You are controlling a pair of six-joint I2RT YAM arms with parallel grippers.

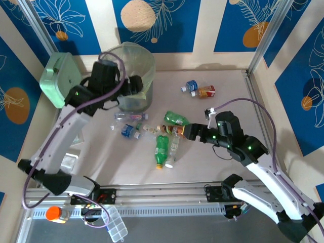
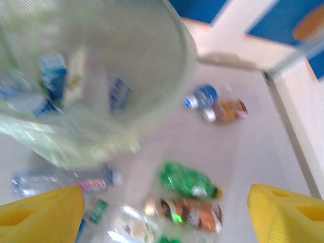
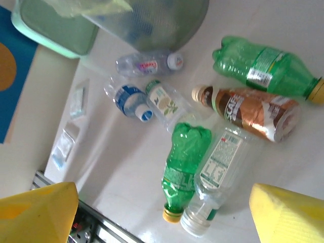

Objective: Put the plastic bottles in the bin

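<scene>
From above: left gripper (image 1: pixel 134 86) hovers by the bin (image 1: pixel 145 96), right gripper (image 1: pixel 186 131) reaches the bottles (image 1: pixel 161 147) strewn mid-table. Next, drop and pinch one. Left wrist: yellow fingers (image 2: pixel 45 212) spread wide, empty, bottles lying inside the bin. Right wrist: fingers (image 3: pixel 35 212) spread above a green bottle (image 3: pixel 185 162), touching nothing.

Bottles (image 1: pixel 161 147) lie on the table (image 1: pixel 126 162) before the bin (image 1: pixel 147 93).

Pale table (image 1: pixel 126 164) — scattered bottles (image 1: pixel 162 147), bin (image 1: pixel 148 68), mint box (image 1: pixel 57 80)
</scene>
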